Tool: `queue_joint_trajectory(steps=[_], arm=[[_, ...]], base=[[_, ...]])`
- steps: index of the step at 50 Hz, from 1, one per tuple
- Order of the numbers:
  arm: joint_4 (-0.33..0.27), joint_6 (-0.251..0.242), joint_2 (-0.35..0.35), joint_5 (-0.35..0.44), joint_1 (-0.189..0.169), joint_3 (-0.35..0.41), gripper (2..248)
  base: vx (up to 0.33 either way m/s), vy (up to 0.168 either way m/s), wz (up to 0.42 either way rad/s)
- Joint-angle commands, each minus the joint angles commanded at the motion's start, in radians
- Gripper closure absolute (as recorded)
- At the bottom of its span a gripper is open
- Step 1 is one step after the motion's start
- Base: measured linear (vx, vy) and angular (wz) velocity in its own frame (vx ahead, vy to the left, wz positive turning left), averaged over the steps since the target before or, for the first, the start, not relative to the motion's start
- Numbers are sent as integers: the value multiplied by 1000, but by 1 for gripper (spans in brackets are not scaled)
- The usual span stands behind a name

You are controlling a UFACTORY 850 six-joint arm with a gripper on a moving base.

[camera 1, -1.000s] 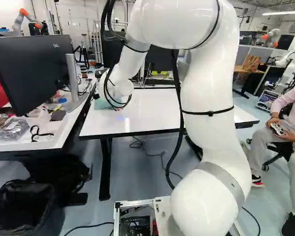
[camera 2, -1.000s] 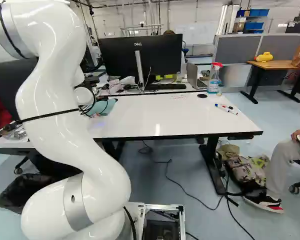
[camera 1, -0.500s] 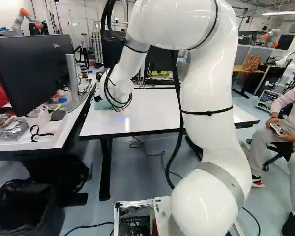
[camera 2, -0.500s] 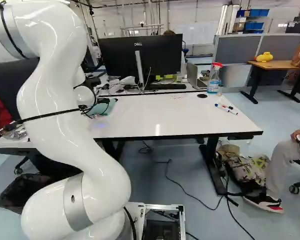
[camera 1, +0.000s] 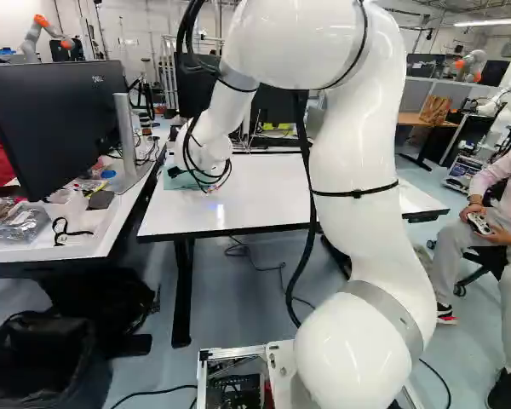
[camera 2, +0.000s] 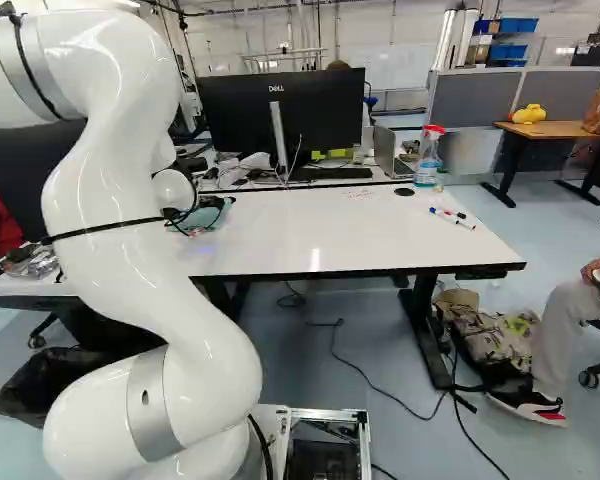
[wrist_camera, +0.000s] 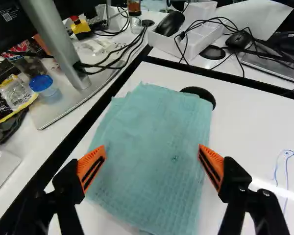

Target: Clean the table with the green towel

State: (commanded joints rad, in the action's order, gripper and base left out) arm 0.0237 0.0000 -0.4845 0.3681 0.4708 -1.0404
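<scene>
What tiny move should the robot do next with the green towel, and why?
Probably ease the black two-fingered gripper down toward the folded pale-green cloth towel, ready to pinch it. Its orange-padded fingers stand open, and the towel lies ungripped on the white tabletop, so it likely needs grabbing before any wiping.

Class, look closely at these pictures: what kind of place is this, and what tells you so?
Probably a robotics lab or workshop: a robot arm stands before a white table, another robot is behind, and monitors sit on cluttered desks.
</scene>
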Motion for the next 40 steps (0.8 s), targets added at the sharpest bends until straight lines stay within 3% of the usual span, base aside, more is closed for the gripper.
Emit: queue_joint_trajectory(steps=[40], arm=[[1,0,-4,-11,-1,-5,3]], base=[[0,0,0]])
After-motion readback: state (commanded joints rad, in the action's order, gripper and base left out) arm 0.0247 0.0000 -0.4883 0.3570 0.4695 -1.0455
